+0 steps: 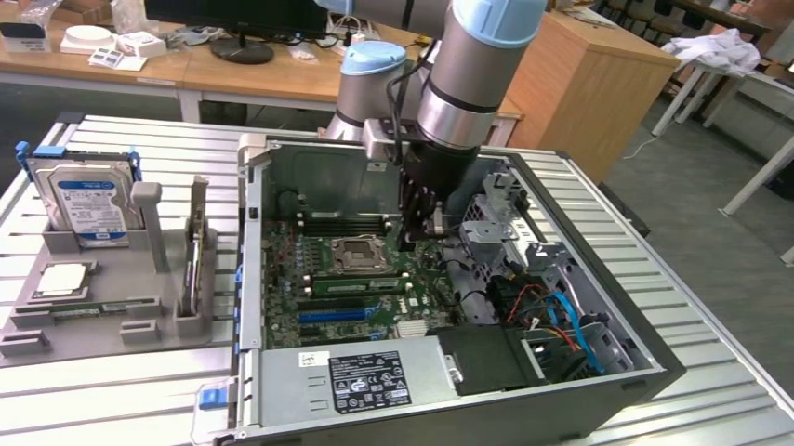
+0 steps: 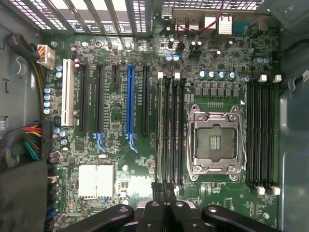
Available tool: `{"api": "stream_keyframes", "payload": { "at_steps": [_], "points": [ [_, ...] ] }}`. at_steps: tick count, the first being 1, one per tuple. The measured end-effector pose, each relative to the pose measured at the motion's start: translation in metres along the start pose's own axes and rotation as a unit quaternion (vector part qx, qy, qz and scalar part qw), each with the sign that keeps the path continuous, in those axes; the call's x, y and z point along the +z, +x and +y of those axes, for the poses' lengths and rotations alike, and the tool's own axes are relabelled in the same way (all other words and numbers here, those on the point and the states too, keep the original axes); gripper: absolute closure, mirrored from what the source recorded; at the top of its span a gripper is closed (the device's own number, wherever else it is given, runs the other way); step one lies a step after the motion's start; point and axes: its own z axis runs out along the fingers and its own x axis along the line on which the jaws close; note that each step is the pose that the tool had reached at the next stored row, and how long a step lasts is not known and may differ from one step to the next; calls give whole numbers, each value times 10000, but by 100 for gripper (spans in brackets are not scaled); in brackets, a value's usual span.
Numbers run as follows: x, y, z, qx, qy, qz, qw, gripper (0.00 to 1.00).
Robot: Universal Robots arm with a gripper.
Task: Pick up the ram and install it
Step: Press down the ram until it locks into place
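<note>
1. The ram (image 1: 356, 282) (image 2: 161, 130) is seen standing on edge in a memory slot of the motherboard (image 2: 118, 121). It sits just beside the empty CPU socket (image 1: 360, 253) (image 2: 216, 140), on the side towards the long blue slot (image 1: 333, 315) (image 2: 129, 101). It is judged to be placed in its slot already; whether it is fully latched cannot be told.
2. The gripper (image 1: 418, 240) (image 2: 164, 189) is held inside the open computer case (image 1: 496, 409), over one end of that slot row. Its jaws are closed together and nothing is seen clamped between them. Closed tips are judged to suit pressing on the stick's thin top edge, but contact cannot be confirmed.
3. The arm (image 1: 466, 84) is held nearly vertical, presumably so that the case walls are cleared.
4. The case is laid on its side on the ribbed table (image 1: 112, 390), so that the slots face upward and can be reached from above.
5. Well apart, at the exterior view's left, a hard drive (image 1: 89, 200) is kept upright and an expansion card (image 1: 195, 251) on edge in a grey holder (image 1: 74, 334), presumably so that they can be grasped by their top edges.
</note>
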Motion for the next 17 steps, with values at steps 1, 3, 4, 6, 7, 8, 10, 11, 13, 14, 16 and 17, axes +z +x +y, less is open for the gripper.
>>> {"api": "stream_keyframes", "payload": {
  "at_steps": [1,3,4,6,7,8,10,11,13,14,16,17],
  "points": [
    [4,0,0,0,0,0,10000,89],
    [4,0,0,0,0,1,10000,89],
    [4,0,0,0,0,1,10000,89],
    [4,0,-12,0,0,1,10000,89],
    [4,1,-26,0,0,0,10000,89],
    [4,1,-41,0,0,0,10000,89],
    [3,1,-68,0,0,0,10000,89],
    [2,1,-81,0,0,0,10000,89],
    [1,1,-110,0,-1,0,10000,89],
    [1,1,-121,0,0,0,10000,89],
    [1,1,-126,0,0,0,10000,89],
    [1,0,-126,0,0,0,10000,89]
  ]
}}
